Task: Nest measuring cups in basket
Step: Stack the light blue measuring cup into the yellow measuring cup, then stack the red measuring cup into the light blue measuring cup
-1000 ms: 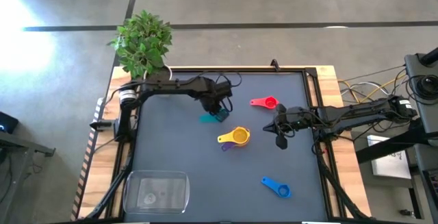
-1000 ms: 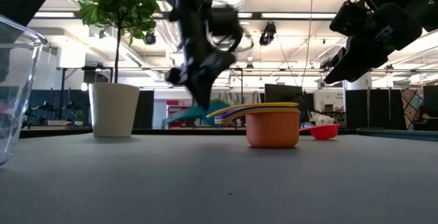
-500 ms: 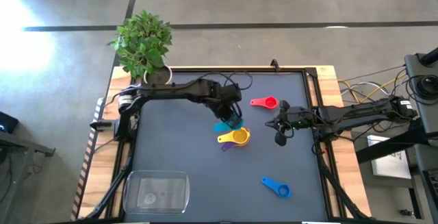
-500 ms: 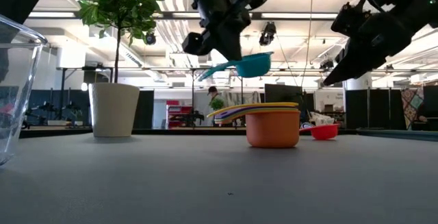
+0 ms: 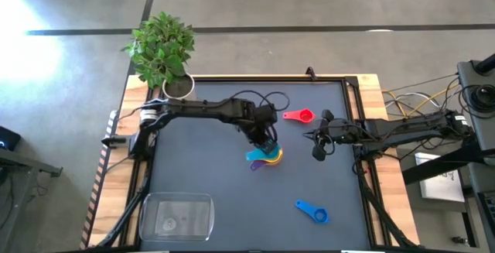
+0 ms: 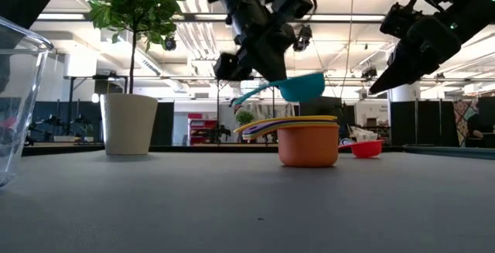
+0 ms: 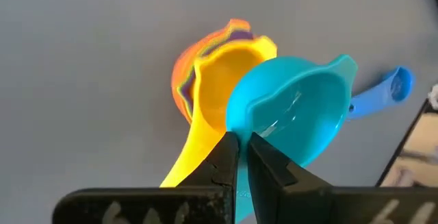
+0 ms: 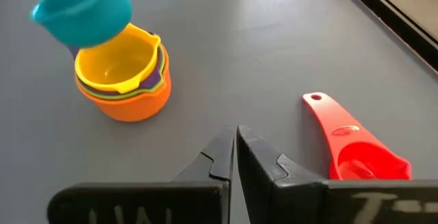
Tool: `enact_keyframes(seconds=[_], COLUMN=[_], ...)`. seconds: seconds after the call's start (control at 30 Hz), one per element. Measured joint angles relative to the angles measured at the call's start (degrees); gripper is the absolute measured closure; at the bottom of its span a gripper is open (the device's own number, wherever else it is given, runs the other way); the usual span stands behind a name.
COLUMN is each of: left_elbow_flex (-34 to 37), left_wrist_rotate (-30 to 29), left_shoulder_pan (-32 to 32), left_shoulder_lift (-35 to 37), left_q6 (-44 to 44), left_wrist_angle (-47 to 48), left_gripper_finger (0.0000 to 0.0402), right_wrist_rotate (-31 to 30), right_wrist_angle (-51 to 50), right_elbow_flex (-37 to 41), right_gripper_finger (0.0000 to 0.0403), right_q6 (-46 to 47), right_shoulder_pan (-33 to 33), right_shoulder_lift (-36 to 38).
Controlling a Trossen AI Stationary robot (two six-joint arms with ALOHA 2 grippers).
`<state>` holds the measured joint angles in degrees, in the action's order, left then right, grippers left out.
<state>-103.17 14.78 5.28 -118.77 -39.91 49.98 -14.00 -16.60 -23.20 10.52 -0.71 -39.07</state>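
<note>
My left gripper (image 5: 263,137) is shut on a teal measuring cup (image 6: 302,88), which hangs just above a nested stack of cups (image 6: 308,141). The stack is orange outside and yellow on top (image 7: 217,87), and rests on its base at mid-table. A red cup (image 5: 298,116) lies beyond the stack and a blue cup (image 5: 312,211) nearer the front. The clear basket (image 5: 176,216) sits at the front left. My right gripper (image 5: 311,138) hovers shut and empty, right of the stack and close to the red cup (image 8: 349,148). My left gripper pinches the teal cup's flat handle (image 7: 254,129) between its two fingers, close to the bowl. The fingers (image 7: 226,157) come steeply from above, slanting down. The cup is clear of the stack, opening up, with the handle's free end (image 6: 244,98) sloping a little downward.
A white plant pot (image 5: 178,87) with a leafy plant stands at the table's far left corner. Raised black rails (image 5: 354,121) edge the mat. The grey mat between the stack and the basket is bare (image 5: 209,176).
My left gripper has carried the teal cup from low over the mat up and toward the table's right and near edges. The cup now hangs over the stack. The gripper has tipped away from straight down. My right gripper has tipped down slightly, nearly in place.
</note>
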Motion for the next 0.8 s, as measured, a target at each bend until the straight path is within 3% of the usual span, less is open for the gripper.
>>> enact_keyframes(seconds=[0.3, 0.8], left_elbow_flex=[0.1, -0.2], left_wrist_rotate=[1.5, 0.7], left_shoulder_pan=[0.0, 0.2], left_shoulder_lift=[-2.2, -2.2], left_q6=[0.7, 5.2], left_wrist_angle=[-0.8, -0.8], left_gripper_finger=[0.0393, 0.0271], right_wrist_rotate=[0.0, 0.0], right_wrist_angle=[0.0, 0.0], right_elbow_flex=[0.0, 0.2], right_gripper_finger=[0.0394, 0.0394], right_q6=[0.0, -0.1], right_shoulder_pan=[0.0, 0.0], right_shoulder_lift=[0.0, -0.4])
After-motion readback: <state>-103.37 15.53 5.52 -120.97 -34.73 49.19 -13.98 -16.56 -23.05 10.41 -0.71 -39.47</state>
